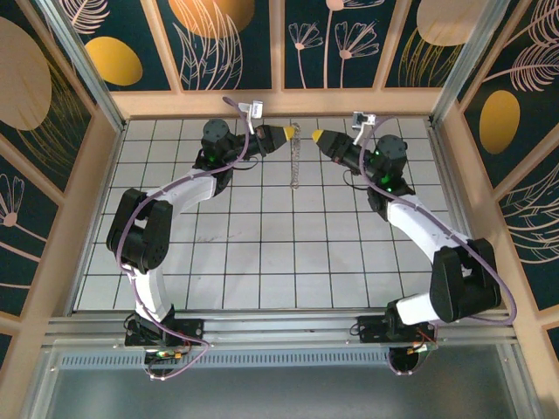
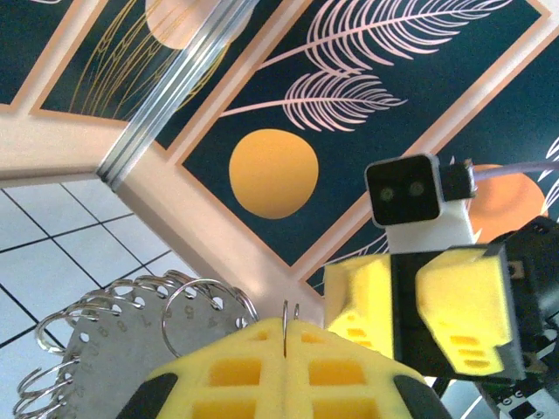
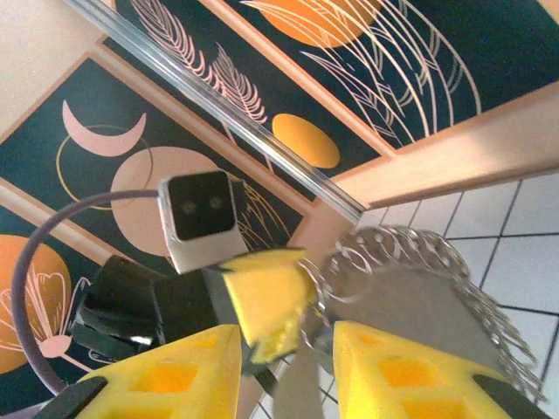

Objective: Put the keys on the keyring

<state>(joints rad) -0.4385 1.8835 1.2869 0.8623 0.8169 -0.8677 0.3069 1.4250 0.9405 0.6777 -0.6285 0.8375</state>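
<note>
Square surface (image 1: 288,262) of white tiles, thin dark grid lines. Pale wooden rim (image 1: 279,103) along 9, 12 and 3 o'clock. Grooved aluminium rail (image 1: 279,325) along 6 o'clock. Black left arm base (image 1: 162,336) on rail at 7 o'clock, black right arm base (image 1: 395,333) at 5 o'clock.

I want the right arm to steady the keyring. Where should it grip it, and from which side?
Likely the free rim of the keyring, away from the left gripper shut on it. The top view shows it edge-on and thin, so come edgewise from the near side, one finger on each flat face.
</note>
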